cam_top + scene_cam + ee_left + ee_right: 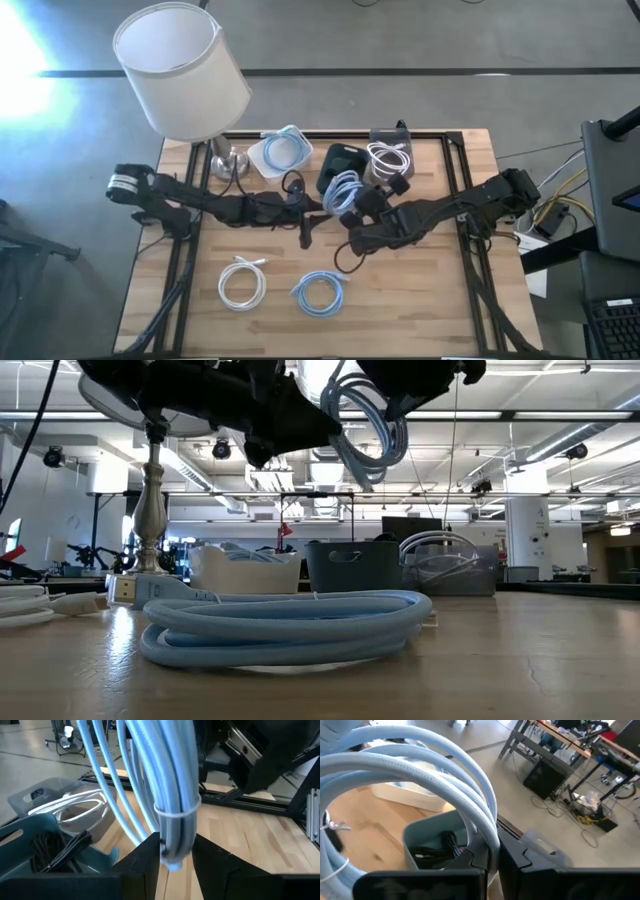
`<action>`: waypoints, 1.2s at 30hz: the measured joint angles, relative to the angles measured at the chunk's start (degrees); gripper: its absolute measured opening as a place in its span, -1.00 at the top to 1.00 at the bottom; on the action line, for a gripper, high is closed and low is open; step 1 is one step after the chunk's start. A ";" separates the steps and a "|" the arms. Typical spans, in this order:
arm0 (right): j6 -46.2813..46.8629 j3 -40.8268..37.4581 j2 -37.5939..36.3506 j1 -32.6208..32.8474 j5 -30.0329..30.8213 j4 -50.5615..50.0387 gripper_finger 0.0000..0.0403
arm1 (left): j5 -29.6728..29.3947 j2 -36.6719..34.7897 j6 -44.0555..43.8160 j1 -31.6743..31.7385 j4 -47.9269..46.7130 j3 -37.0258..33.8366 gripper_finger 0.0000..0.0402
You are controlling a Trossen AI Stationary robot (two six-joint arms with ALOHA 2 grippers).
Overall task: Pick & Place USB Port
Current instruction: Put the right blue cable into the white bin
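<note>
While the coiled light-blue USB cable [343, 192] hangs in the air above the middle of the desk [440, 290], both of my hands grip it. My left hand [176, 851] is clamped on the bound end of the coil, where a thin tie goes around the strands, and its two fingers press on it from both sides. My right hand [492, 851] is closed tight on one loop of the same coil. In the low view the cable is well above the desk surface, apart from everything that lies there.

Just under and behind the cable stands a dark blue-grey bin [338, 163] with a black cable inside. Beside it is a clear bin [392, 152] with a white cable, and on the other side a white bin [280, 153] with a light-blue cable. Nearer to the front edge, a second light-blue coil [319, 293] and a white coil [242, 281] lie flat on the wood. A lamp with a white shade [180, 70] stands at the back left corner.
</note>
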 joint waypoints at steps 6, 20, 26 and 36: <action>-4.44 -0.20 0.07 -0.06 -1.60 3.04 0.94 | 0.04 0.02 0.00 -0.07 0.00 0.00 0.43; -3.74 -0.64 0.07 -1.10 -7.12 3.00 0.59 | -2.54 0.04 0.96 0.00 -3.59 -0.02 0.77; -4.06 -1.44 0.07 -1.37 -7.36 2.43 0.45 | -11.39 -0.93 -0.66 0.07 -11.17 -0.02 0.71; -4.04 -2.99 0.04 -2.57 -6.87 2.59 0.33 | -18.47 -6.35 -0.55 0.81 -20.43 -0.02 0.74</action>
